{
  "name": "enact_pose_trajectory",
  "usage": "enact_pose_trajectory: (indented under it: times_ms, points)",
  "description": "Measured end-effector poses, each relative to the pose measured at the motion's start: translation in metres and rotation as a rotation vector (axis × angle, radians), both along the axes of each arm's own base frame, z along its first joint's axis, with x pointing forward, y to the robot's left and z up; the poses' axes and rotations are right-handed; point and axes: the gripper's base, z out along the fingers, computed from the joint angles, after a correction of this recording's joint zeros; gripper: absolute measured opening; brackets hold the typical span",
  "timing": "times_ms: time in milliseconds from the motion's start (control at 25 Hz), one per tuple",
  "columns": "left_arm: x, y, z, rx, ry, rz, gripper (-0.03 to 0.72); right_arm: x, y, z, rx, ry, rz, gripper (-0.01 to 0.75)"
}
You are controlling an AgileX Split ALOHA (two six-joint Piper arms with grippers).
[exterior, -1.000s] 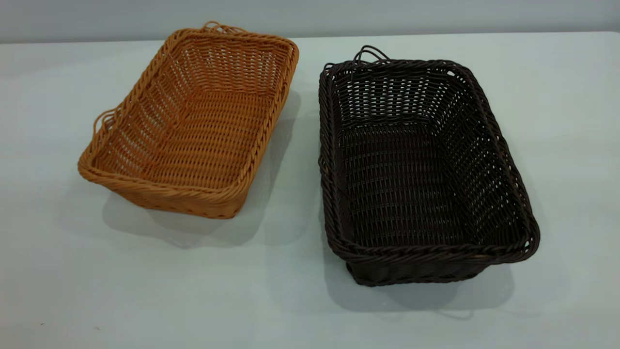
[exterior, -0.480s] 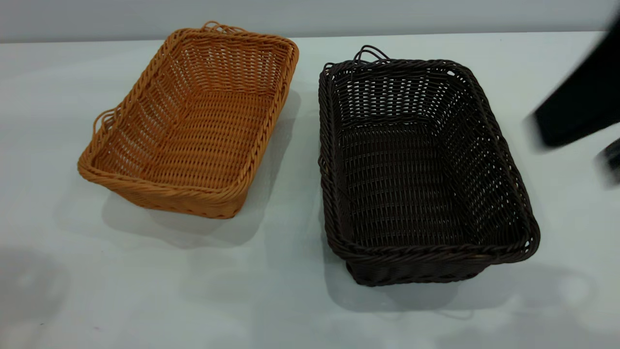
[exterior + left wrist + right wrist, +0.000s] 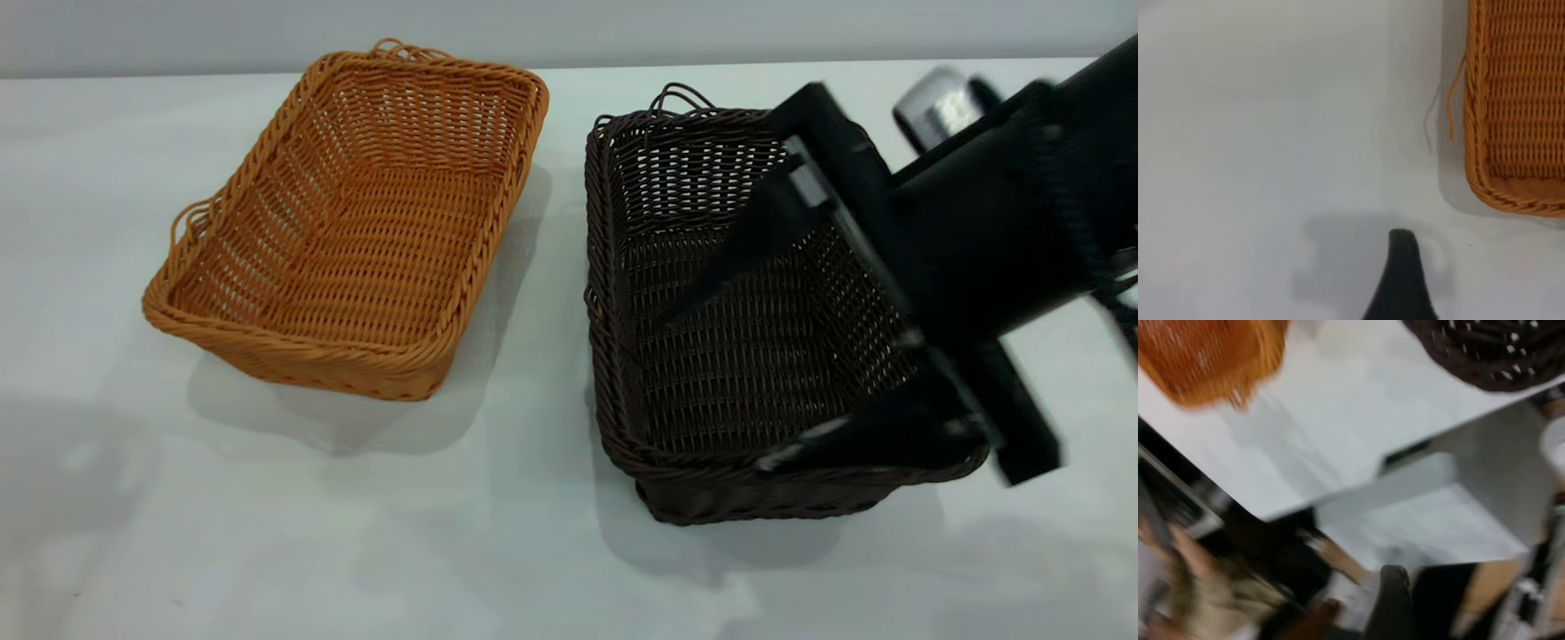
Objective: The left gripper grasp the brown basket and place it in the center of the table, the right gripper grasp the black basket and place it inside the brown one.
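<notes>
My right hand hangs over the black basket, fingers spread wide, one finger reaching above the basket's middle and the other above its near rim; I judge it is not touching the wicker, though I cannot be sure from this angle. My left hand is high over the bare table, just off a corner of the brown basket, and only one dark fingertip shows in its wrist view, so I cannot tell whether it is wide or narrow. The brown basket sits on the left half of the table, not in the middle, and nothing grips it. The black basket stands beside it on the right, a strip of table between them, both empty and upright. So, as I judge it, nothing is done yet: the brown one has to be gripped and set in the center, then the black one lifted into it.
</notes>
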Motion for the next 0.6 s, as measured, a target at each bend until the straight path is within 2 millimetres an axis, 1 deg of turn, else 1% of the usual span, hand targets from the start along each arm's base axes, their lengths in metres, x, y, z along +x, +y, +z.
enact_pose_trajectory:
  times_ms: [120, 320, 600]
  points:
    - [0.0, 0.0, 0.0, 0.004, -0.001, -0.005, 0.545, 0.004, -0.001, -0.013, -0.02, 0.045, -0.073, 0.555]
    - [0.0, 0.0, 0.0, 0.004, -0.005, -0.005, 0.545, 0.005, -0.004, -0.039, -0.071, 0.139, -0.163, 0.555]
    - [0.002, 0.0, 0.001, 0.003, -0.025, -0.004, 0.545, 0.003, -0.012, -0.068, -0.186, 0.22, -0.227, 0.555]
